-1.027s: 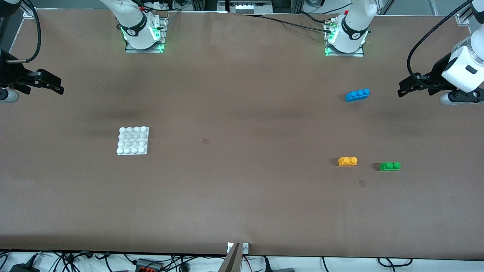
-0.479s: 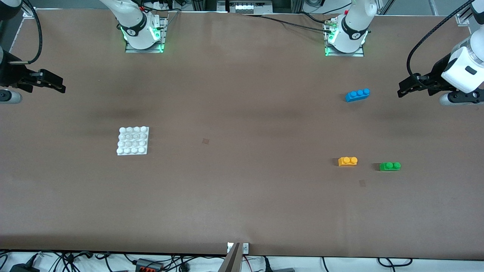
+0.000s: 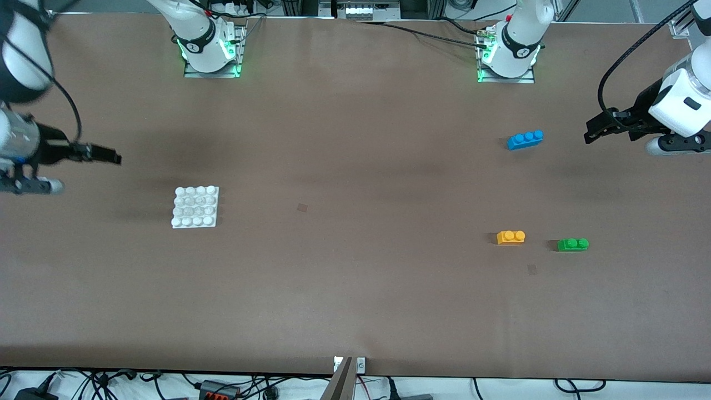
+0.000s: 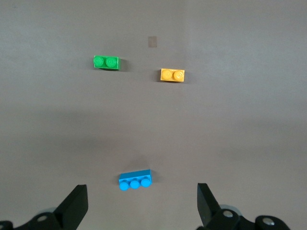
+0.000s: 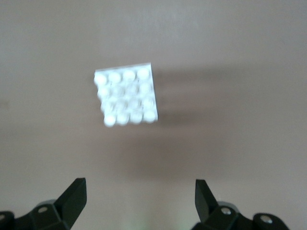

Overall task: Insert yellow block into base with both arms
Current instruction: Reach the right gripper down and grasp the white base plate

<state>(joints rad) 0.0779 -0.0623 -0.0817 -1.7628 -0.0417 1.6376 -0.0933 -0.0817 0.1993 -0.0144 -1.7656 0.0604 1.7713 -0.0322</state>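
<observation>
Both grippers spread, empty; your left gripper (image 3: 590, 135) risks grabbing the green brick (image 3: 572, 244) beside the yellow block (image 3: 511, 237); the right gripper (image 3: 114, 159), seemingly mid-motion, may nudge the base (image 3: 195, 207).

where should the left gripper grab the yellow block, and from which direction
Come straight down on the yellow block and pinch its two long flat side walls, below the two studs. It lies flat, studs up, apart from the green brick, so the open left gripper should fit around it.
</observation>
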